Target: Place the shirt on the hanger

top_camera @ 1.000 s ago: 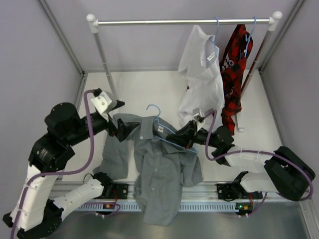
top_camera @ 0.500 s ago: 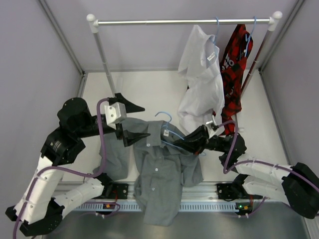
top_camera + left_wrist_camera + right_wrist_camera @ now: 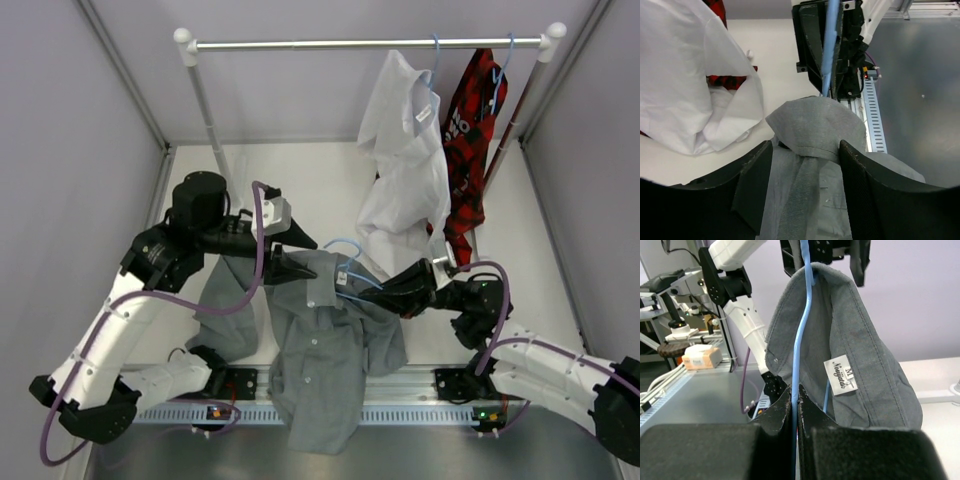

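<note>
The grey shirt lies on the table, its hem hanging over the near edge. The light-blue hanger sits inside its collar, hook pointing away. My right gripper is shut on the hanger's wire, with the shirt's collar and label draped over the wire just beyond the fingers. My left gripper is open. Its fingers stand wide on either side of the raised collar without pinching it. The hanger wire rises behind the collar in the left wrist view.
A clothes rail spans the back, its left post near my left arm. A white shirt and a red-and-black shirt hang on blue hangers at the right, the white one close above my right gripper.
My left gripper left the shirt's left shoulder, moved right to the collar and began closing. My right gripper moved right with the hanger, and the collar followed.
</note>
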`<state>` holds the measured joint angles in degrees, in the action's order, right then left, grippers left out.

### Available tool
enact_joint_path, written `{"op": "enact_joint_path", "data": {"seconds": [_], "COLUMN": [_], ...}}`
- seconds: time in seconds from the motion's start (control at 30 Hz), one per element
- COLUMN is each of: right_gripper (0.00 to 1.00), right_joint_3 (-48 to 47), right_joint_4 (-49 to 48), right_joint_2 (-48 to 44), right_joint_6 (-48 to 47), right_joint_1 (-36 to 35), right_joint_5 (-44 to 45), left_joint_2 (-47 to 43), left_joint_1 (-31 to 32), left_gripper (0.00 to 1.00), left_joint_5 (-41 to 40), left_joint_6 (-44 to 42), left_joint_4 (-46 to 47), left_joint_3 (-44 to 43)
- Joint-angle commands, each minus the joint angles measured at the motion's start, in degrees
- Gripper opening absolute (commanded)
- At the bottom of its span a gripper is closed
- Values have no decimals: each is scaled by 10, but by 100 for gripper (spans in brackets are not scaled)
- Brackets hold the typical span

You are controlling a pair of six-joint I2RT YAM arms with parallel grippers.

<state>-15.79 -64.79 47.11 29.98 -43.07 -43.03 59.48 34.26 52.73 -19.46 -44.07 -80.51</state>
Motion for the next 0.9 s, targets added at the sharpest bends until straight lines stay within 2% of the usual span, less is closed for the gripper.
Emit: {"op": "enact_joint_path", "data": {"seconds": [0.0,0.23,0.27,0.3,0.37,0.87], "right_gripper": [0,0,0,0,0,0], "right_joint_3": [-30,-45,-47,-47,-49,-92], "right_joint_4": [19,44,46,44,43,133], "right_joint_2": [-19,-13,-12,-12,-15,-47], "right_joint_6": [-33,-41,-41,-41,-40,-71], "right_joint_1": [4,4,4,4,4,4], "right_joint_5": [-7,-13,-14,-15,-17,-25], "left_joint_2": [-13,-2,-2,1,9,35], "left_joint_1": [0,1,0,1,0,3], "left_gripper": [60,64,62,54,51,50], "left_joint_5": [59,77,79,83,79,88], "left_joint_6": [-21,-16,-15,-15,-12,6], "left_joint_4": [-6,-6,-6,-7,-7,-6], "left_joint_3": [-4,-5,-6,-7,-6,4]}}
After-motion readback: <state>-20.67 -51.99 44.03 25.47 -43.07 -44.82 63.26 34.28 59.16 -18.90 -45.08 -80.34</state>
